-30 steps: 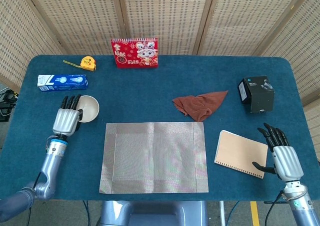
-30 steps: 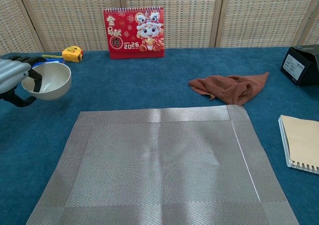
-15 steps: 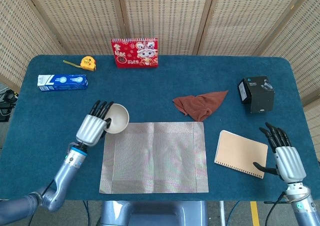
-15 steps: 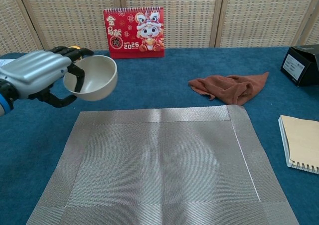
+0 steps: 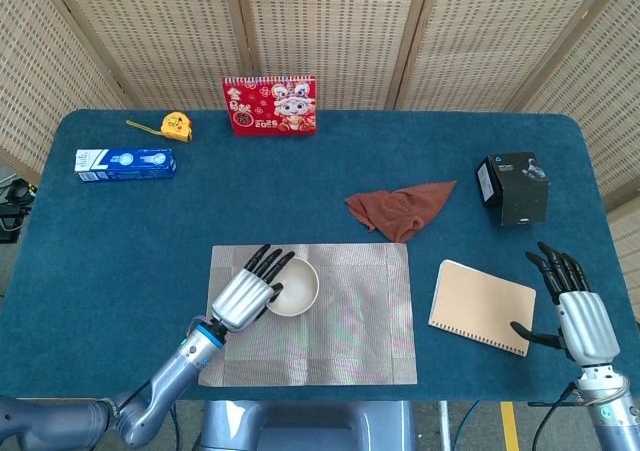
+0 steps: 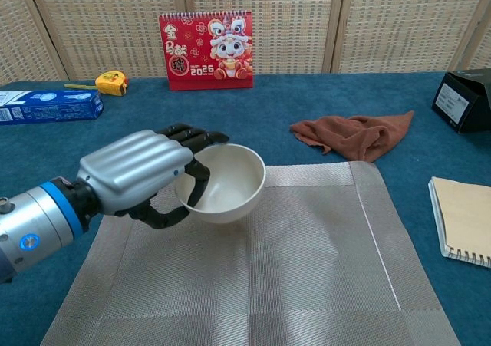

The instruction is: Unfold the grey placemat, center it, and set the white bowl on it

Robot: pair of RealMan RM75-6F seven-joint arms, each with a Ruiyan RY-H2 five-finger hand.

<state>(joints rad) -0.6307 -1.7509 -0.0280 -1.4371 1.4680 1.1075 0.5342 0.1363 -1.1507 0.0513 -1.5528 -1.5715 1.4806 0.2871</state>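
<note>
Two steps look done: the grey woven placemat [image 5: 308, 314] lies unfolded; left hand [image 5: 245, 291] grips the round white bowl [image 5: 291, 286] above it, unreleased.

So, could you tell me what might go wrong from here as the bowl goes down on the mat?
The left hand grips the white bowl by its rim, so it may tip on release. The bowl hangs over the left half of the grey placemat, so it could land off-center. Fingers inside the bowl might drag it when pulling out.
</note>
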